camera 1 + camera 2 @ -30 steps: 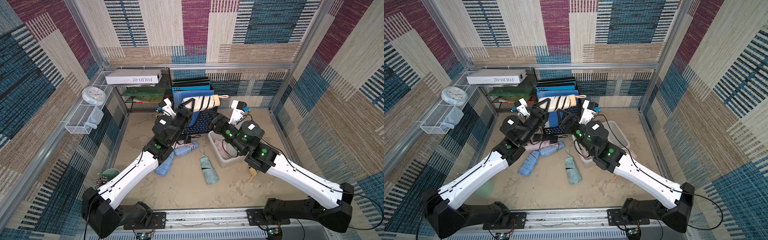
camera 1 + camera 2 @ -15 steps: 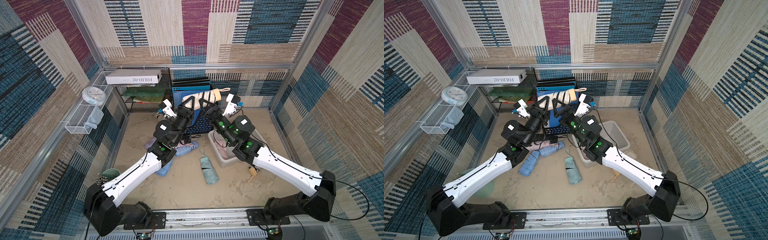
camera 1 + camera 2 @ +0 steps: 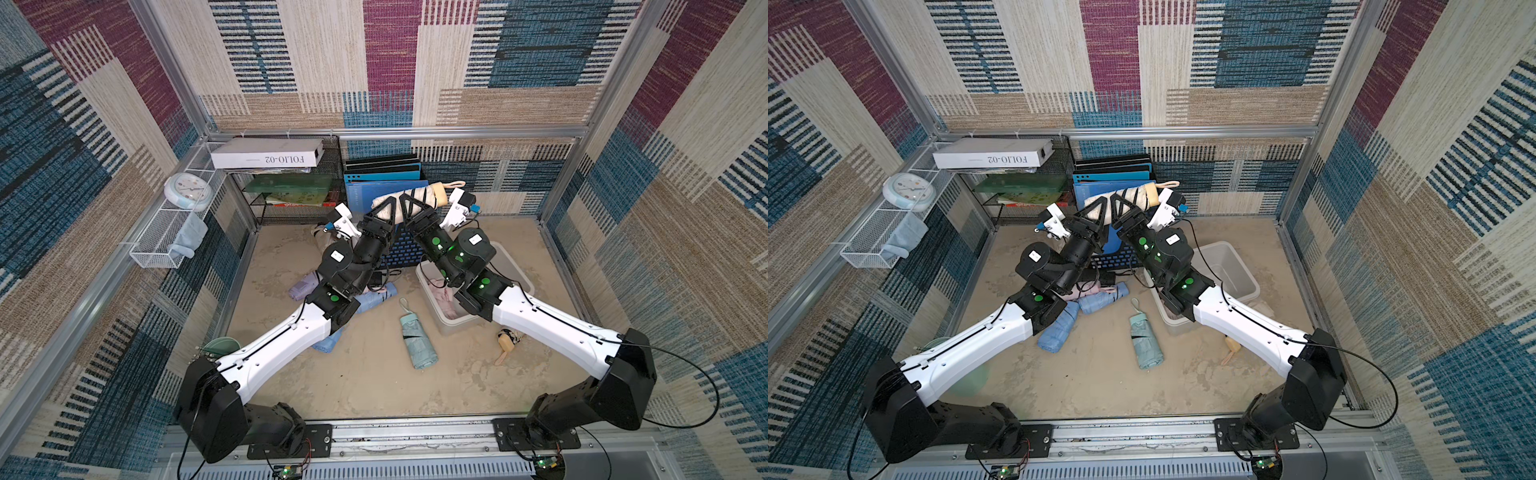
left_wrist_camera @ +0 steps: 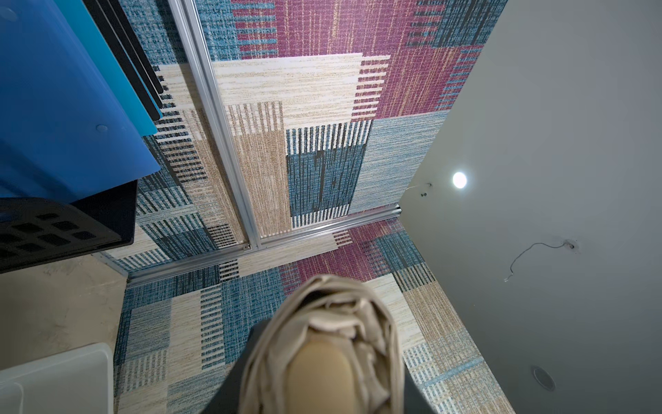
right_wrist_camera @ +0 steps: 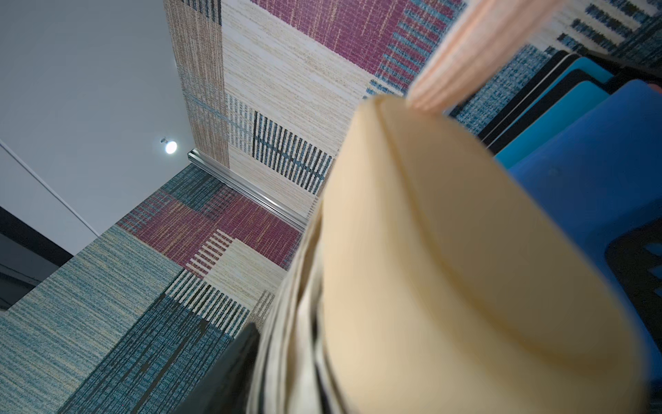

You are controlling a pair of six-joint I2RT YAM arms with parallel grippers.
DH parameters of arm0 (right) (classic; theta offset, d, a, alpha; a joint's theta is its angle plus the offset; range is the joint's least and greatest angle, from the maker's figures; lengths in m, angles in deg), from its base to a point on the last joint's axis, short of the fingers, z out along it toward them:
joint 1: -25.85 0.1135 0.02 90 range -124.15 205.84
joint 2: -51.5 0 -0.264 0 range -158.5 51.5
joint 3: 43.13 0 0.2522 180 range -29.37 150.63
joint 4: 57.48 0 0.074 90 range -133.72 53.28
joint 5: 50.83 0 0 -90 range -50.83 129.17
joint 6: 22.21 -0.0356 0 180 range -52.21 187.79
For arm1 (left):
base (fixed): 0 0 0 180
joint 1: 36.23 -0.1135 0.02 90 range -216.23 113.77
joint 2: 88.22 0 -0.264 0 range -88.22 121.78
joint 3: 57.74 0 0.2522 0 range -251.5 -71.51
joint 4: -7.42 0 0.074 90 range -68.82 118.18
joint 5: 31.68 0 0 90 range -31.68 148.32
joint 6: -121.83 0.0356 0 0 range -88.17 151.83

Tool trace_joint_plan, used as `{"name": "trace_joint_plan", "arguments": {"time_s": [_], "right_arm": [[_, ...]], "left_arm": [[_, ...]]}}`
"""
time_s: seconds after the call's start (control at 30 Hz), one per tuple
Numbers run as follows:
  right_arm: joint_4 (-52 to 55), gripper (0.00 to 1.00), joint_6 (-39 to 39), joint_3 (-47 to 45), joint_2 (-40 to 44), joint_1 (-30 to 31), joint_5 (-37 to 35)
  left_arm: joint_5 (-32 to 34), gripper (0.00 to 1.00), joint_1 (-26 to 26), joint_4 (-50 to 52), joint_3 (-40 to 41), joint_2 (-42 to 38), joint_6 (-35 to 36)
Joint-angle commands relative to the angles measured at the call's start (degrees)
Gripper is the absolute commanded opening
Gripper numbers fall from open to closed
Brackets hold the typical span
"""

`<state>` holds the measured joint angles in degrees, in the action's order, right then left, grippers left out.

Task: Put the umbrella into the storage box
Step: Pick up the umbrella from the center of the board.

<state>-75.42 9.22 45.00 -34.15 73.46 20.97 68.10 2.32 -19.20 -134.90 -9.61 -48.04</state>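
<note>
You see a creased, cream fabric umbrella [image 3: 424, 195], cylindrical, handle toward three o'clock. The left jaws clench it; the right jaws straddle it, grip unclear.

The storage box [image 3: 518, 269] sits on the floor right of centre. A folded umbrella [image 3: 417, 340] lies just left of it, more umbrellas [image 3: 374, 297] further left. The file holder [image 3: 401, 251] stands behind, the raised umbrella [image 3: 417, 198] in the air just before it.

Umbrella [image 3: 426, 196]: cream, thin black stripes, tan handle. Box [image 3: 517, 270]: pale grey-white. Folders [image 3: 384, 189]: blue. Floor umbrella [image 3: 417, 343], 8 o'clock of box: mint. Walls [image 3: 390, 54]: magenta, blue, beige striped patchwork.
</note>
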Motion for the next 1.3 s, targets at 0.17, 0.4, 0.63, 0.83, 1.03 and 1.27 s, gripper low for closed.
{"name": "trace_joint_plan", "arguments": {"time_s": [0.17, 0.4, 0.63, 0.83, 1.03, 1.27], "right_arm": [[-3.10, 0.44, 0.83, 0.09, 0.63, -0.05, -2.32], [-2.93, 0.31, 0.90, 0.51, 0.65, -0.04, -4.02], [-2.75, 0.22, 0.87, 0.43, 0.48, -0.63, -4.65], [-3.01, 0.15, 1.59, 0.34, 0.04, -1.47, -4.48], [-1.44, 0.11, 5.04, -0.48, 0.55, -3.43, -4.72], [9.28, 0.11, 16.68, -4.83, 6.00, -7.89, -4.95]], "left_arm": [[0.09, 0.00, 1.34, -6.47, -1.18, 1.11, -0.71], [0.75, 0.00, 2.23, -7.10, -1.43, 2.47, -1.23], [0.86, 0.02, 2.58, -7.02, -1.81, 3.84, -1.73], [1.31, 0.42, 2.68, -7.39, -1.66, 4.89, -2.55], [1.72, 0.81, 2.65, -3.13, 0.25, 3.63, -2.48], [3.41, 0.84, 2.63, 7.23, 7.80, -0.28, -4.25]]}}
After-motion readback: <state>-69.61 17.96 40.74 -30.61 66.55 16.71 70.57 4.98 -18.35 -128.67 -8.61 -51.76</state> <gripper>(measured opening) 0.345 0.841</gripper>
